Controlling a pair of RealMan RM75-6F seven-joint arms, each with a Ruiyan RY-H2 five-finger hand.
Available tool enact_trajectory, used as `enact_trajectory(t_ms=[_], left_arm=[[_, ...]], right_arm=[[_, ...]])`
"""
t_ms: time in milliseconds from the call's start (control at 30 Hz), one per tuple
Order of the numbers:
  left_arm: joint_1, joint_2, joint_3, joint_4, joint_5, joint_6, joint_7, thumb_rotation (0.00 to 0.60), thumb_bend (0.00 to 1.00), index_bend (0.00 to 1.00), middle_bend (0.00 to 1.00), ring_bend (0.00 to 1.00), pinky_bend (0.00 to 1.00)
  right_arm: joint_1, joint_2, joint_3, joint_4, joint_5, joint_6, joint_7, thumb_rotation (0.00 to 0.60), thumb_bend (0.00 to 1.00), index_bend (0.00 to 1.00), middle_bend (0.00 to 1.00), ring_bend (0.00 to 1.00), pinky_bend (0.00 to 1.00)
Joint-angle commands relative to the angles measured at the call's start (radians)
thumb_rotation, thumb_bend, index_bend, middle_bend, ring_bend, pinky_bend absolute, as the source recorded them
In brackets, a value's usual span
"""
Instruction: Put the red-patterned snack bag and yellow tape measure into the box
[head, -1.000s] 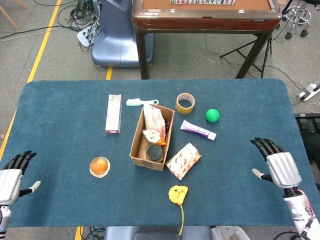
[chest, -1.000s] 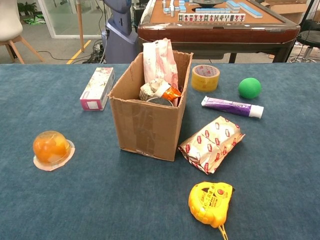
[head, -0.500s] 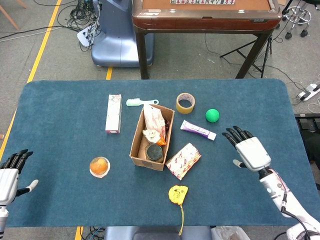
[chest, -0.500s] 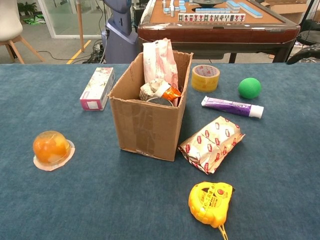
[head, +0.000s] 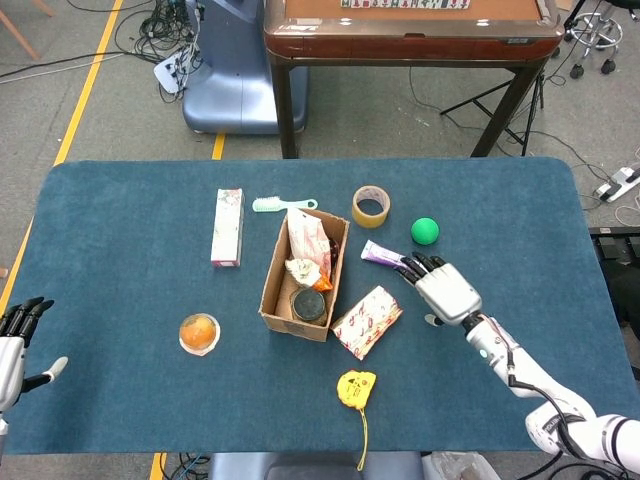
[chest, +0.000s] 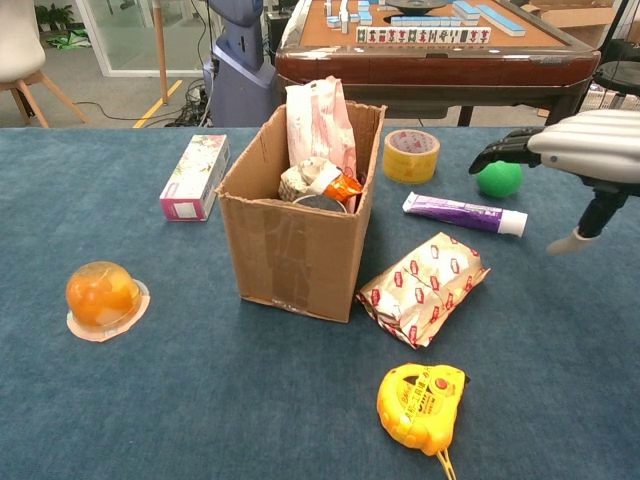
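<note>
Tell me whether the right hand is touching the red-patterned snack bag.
Apart. The chest view shows the right hand raised, with blue table between it and the red-patterned snack bag.

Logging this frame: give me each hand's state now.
Left hand: open, holding nothing.
Right hand: open, holding nothing, fingers spread.

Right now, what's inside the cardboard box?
The cardboard box holds an upright pink-and-white bag, a crumpled wrapper with orange and a dark round lid. Anything beneath them is hidden.
</note>
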Motion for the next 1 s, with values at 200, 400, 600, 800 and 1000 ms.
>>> enact_trajectory(t_ms=[200, 400, 600, 800, 1000], left_arm=[[0.005, 0.003, -0.005, -0.005, -0.007, 0.006, 0.005, 0.600, 0.13, 0.18, 0.16, 0.16, 0.34], [0.007, 0.007, -0.005, -0.008, -0.008, 0.008, 0.006, 0.600, 0.13, 0.18, 0.16, 0.16, 0.34], [0.013, 0.019, -0.003, -0.019, -0.008, 0.010, 0.003, 0.600, 0.13, 0.18, 0.16, 0.16, 0.34], [0.021, 0.033, -0.009, -0.034, -0.029, 0.013, 0.016, 0.600, 0.13, 0.19, 0.16, 0.16, 0.34], [0.029, 0.049, -0.012, -0.053, -0.046, 0.014, 0.029, 0.600, 0.13, 0.19, 0.16, 0.17, 0.34]], right_arm=[[0.067, -0.054, -0.019, 0.031, 0.041, -0.078, -0.040, 0.600, 0.00, 0.14, 0.10, 0.06, 0.23], [0.103, -0.098, -0.032, 0.056, 0.076, -0.113, -0.075, 0.600, 0.00, 0.14, 0.10, 0.06, 0.23], [0.132, -0.135, -0.034, 0.088, 0.120, -0.134, -0.099, 0.600, 0.00, 0.14, 0.10, 0.06, 0.23], [0.162, -0.161, -0.043, 0.118, 0.145, -0.156, -0.103, 0.600, 0.00, 0.14, 0.12, 0.06, 0.23], [0.183, -0.187, -0.050, 0.145, 0.149, -0.164, -0.090, 0.600, 0.00, 0.14, 0.15, 0.06, 0.23]])
